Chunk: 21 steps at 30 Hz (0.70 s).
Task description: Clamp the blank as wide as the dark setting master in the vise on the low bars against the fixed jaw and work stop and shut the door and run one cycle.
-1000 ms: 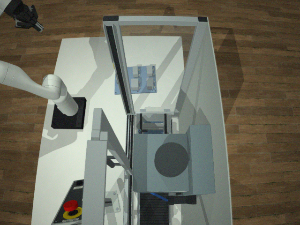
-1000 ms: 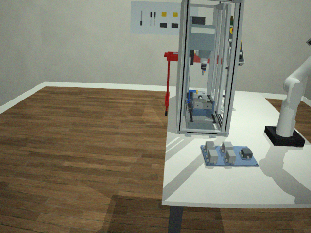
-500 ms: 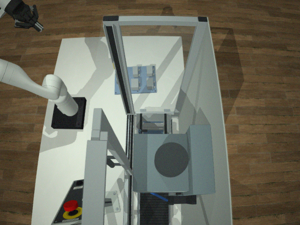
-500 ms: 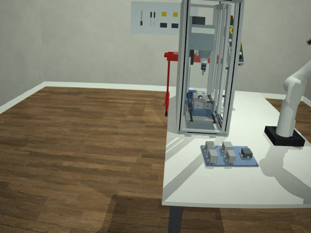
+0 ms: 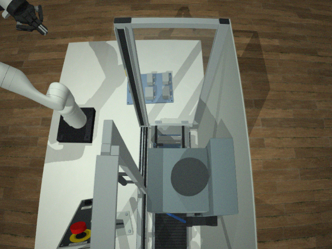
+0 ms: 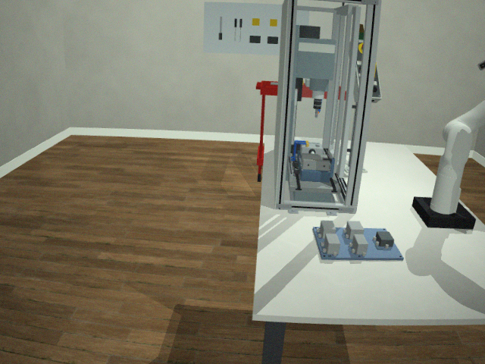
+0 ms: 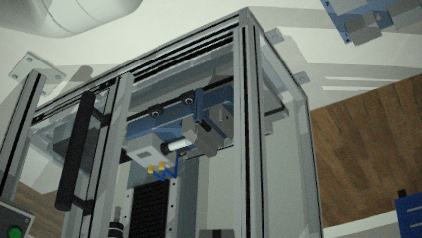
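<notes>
four light-grey metal blocks (image 5: 149, 93) (image 6: 331, 244) (image 7: 364, 30), all standing on the flat blue plate (image 5: 158, 101) (image 6: 377, 252) (image 7: 338, 20) between the guard and the short edge of the tabletop farthest from the control box; the wanted blank presumably among them, but impossible to tell which by width from here. small round pins beside the blocks, likely there to keep each one in its place. also on the plate, toward the arm's long edge, the dark setting master (image 6: 385, 239), a blackish block, upright and set apart, probably as the width to compare against

farther out, near the opposite long edge, the blue vise with grey jaws (image 6: 313, 174) (image 7: 141, 130), no blank plainly visible in it. around it, the tall grey aluminium-framed guard (image 5: 174, 23) (image 6: 283, 117) (image 7: 240, 124), with a black bar handle (image 5: 123, 180) (image 7: 76, 154) on its door; door seemingly slid aside, which would leave the way in for loading. green round button (image 7: 15, 232) on the control box, of no use until clamping and shutting are done

black two-finger gripper (image 5: 44, 32) (image 6: 481, 65) (image 7: 216, 233) closed on nothing, held high and out past the long edge by the black arm base (image 5: 91, 111) (image 6: 466, 223), perhaps for a look into the guard before choosing. next, probably: back over the plate, compare widths, open up and pick without tipping any neighbour
</notes>
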### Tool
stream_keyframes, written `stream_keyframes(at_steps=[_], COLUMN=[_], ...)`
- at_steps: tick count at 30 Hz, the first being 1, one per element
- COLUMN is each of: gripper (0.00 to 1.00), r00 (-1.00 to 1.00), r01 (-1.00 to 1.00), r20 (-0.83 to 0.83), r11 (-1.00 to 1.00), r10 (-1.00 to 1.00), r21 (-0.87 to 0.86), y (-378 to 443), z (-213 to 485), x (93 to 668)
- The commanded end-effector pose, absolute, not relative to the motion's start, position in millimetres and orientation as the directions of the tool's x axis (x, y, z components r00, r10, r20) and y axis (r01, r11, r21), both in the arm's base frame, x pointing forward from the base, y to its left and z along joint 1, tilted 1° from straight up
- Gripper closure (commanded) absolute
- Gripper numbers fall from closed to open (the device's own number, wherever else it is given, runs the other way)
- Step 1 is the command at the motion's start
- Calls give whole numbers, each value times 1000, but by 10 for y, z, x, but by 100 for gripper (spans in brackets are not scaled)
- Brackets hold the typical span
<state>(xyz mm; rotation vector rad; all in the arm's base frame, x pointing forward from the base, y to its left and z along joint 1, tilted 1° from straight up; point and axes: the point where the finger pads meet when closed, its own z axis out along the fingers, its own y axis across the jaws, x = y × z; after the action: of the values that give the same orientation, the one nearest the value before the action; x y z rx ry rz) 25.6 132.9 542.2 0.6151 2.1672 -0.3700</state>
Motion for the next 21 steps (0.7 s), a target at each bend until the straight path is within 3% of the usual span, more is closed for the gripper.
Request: stream_keyframes(at_steps=[1, 21], gripper=[90, 90], r00=[-523, -477], r01=[556, 596], r20=[-795, -813], r11=[830, 803], r10=[308, 333], r21=[-44, -21], y=[1328, 1327], z=[5425, 5425], x=[259, 259])
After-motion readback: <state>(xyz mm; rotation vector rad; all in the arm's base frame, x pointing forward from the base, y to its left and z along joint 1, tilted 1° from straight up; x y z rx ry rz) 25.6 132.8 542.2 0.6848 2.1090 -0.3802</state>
